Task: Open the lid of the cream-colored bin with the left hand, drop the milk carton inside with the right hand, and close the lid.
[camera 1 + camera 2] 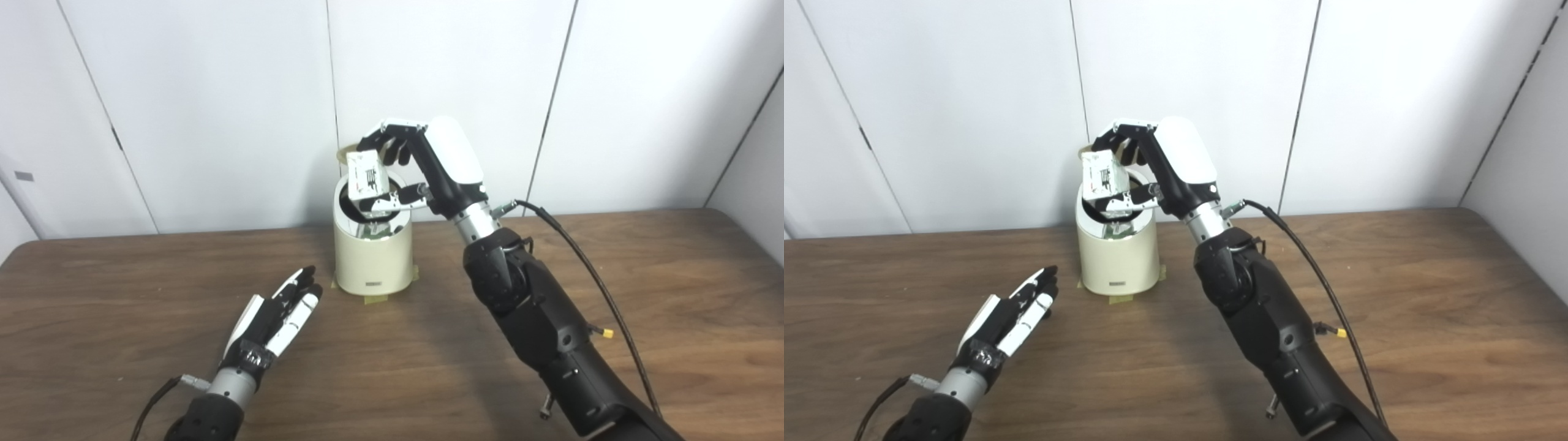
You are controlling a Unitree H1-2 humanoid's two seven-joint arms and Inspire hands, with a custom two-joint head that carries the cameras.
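Drop step: my right hand (pixel 407 165) pinches the milk carton (pixel 367 176), tilted, directly over the open mouth of the cream-colored bin (pixel 372 257), whose lid (pixel 348 149) stands raised at the bin's 12 o'clock. My left hand (pixel 275 315) hovers spread and empty above the table (pixel 122 294) at the bin's 7 o'clock. Next, I judge, the right fingers must release, then the left hand closes the lid.

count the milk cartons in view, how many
1. The milk carton is held in the right hand just above the open mouth of the cream-colored bin. Anything already down inside the bin would be hidden.
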